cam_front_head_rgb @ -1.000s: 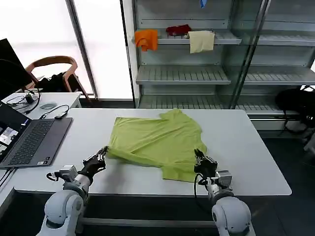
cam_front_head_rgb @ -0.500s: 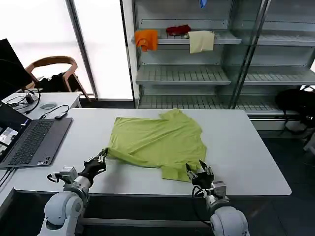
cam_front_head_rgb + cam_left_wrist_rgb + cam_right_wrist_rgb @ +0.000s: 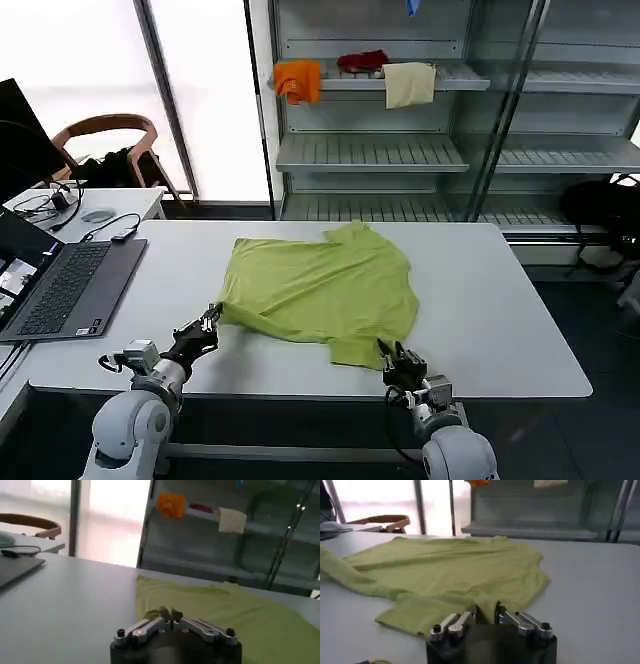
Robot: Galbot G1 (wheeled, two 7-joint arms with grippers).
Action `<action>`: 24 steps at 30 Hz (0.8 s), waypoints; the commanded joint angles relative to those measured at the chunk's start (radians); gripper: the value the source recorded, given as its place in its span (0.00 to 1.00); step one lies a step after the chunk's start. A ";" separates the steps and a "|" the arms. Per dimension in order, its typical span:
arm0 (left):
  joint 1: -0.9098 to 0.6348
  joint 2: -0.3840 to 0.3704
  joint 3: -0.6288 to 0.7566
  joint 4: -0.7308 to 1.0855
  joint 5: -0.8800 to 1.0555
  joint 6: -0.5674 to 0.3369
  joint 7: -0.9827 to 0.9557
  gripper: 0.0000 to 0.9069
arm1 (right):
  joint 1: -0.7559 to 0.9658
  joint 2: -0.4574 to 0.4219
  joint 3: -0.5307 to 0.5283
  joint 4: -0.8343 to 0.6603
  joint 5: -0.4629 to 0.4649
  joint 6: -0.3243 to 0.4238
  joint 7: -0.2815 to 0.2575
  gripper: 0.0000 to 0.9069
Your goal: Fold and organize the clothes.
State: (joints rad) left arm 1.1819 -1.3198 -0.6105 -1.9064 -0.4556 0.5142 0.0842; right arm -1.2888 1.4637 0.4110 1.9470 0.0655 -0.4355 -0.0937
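The lime-green T-shirt (image 3: 320, 285) lies spread and rumpled in the middle of the white table (image 3: 500, 300). My left gripper (image 3: 208, 322) is at the shirt's near-left corner and is shut on a bunched bit of cloth; in the left wrist view the T-shirt (image 3: 225, 605) stretches away behind the left gripper (image 3: 170, 614). My right gripper (image 3: 397, 355) sits low at the shirt's near hem by the table's front edge. In the right wrist view the right gripper (image 3: 486, 611) stands open, its fingers astride a raised fold of the T-shirt (image 3: 450, 570).
An open laptop (image 3: 70, 285) lies at the table's left end. Behind the table, metal shelves hold an orange cloth (image 3: 297, 80), a red cloth (image 3: 362, 60) and a cream cloth (image 3: 409, 84). A wooden chair (image 3: 105, 130) and a side table with cables stand at far left.
My right gripper has drawn back and down from on top of the shirt's right part to its near hem. The left gripper has stayed at the shirt's corner.
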 commanded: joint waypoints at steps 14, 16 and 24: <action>-0.105 -0.008 0.008 0.045 -0.005 0.024 -0.033 0.00 | 0.178 -0.002 0.028 0.005 0.012 -0.044 0.033 0.00; -0.125 -0.009 0.012 0.062 0.000 0.026 -0.038 0.00 | 0.206 0.001 0.024 -0.025 -0.006 -0.057 0.027 0.00; -0.173 -0.011 0.027 0.130 0.050 0.031 -0.038 0.00 | 0.299 0.023 -0.006 -0.135 -0.063 -0.073 0.006 0.00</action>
State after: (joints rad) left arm 1.0706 -1.3318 -0.5894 -1.8436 -0.4428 0.5414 0.0486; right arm -1.0768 1.4834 0.4136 1.8842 0.0317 -0.4874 -0.0831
